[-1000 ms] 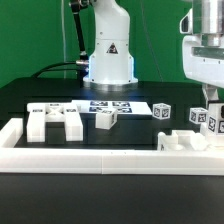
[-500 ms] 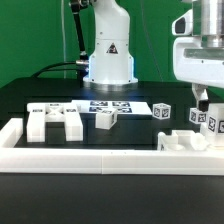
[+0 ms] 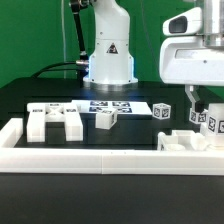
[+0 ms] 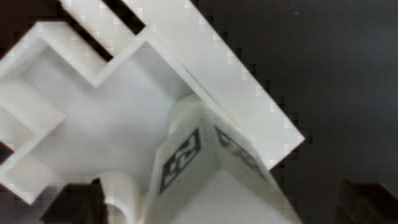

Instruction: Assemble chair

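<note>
The chair lies in loose white tagged pieces. In the exterior view a slotted blocky piece (image 3: 55, 122) sits at the left, with a small tagged piece (image 3: 107, 118) and a tagged cube (image 3: 163, 111) in the middle. A cluster of tagged posts (image 3: 200, 121) and a low piece (image 3: 180, 142) are at the right. My gripper (image 3: 203, 102) hangs just above that cluster, open, with nothing between its fingers. The wrist view looks closely down on a tagged post (image 4: 192, 165) and white slabs (image 4: 125, 90); its fingertips do not show clearly.
A long low white border frame (image 3: 100, 156) runs along the front and up the left side. The marker board (image 3: 105, 104) lies flat behind the middle pieces. The arm's base (image 3: 108, 60) stands at the back, on the black tabletop.
My gripper has opened wider and turned in place above the right cluster. The piece under it stays on the table, let go.
</note>
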`<state>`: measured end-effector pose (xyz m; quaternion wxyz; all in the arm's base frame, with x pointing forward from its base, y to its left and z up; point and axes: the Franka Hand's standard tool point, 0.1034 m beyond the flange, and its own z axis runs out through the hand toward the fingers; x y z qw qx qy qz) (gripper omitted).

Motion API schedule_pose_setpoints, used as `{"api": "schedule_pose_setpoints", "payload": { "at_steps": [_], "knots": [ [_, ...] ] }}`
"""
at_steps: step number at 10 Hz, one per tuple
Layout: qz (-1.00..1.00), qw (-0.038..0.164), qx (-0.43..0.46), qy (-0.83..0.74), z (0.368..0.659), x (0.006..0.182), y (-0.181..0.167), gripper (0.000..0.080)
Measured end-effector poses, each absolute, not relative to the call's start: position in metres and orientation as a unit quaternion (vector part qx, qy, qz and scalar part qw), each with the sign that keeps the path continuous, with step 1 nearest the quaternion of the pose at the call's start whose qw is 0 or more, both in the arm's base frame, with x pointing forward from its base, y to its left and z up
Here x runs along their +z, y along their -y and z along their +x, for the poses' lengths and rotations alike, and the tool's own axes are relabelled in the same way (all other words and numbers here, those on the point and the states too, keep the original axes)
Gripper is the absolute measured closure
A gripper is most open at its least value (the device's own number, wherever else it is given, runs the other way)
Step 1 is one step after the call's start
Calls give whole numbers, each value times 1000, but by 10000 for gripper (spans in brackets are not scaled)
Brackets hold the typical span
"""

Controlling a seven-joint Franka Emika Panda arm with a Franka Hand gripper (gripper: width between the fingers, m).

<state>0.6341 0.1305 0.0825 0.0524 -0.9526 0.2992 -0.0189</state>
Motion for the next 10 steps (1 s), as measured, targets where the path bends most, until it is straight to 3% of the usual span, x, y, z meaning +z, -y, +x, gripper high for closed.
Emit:
{"api": "schedule_pose_setpoints", "payload": {
  "at_steps": [5,6,9,10],
  "knots": [
    [-994,34,-32,-95,635,83,-131,150],
    [-999,19,-38,-27,637,84,-131,150],
    [-999,15,-39,19,637,84,-129,152],
    [-999,15,-38,19,637,84,-129,304]
  ]
}}
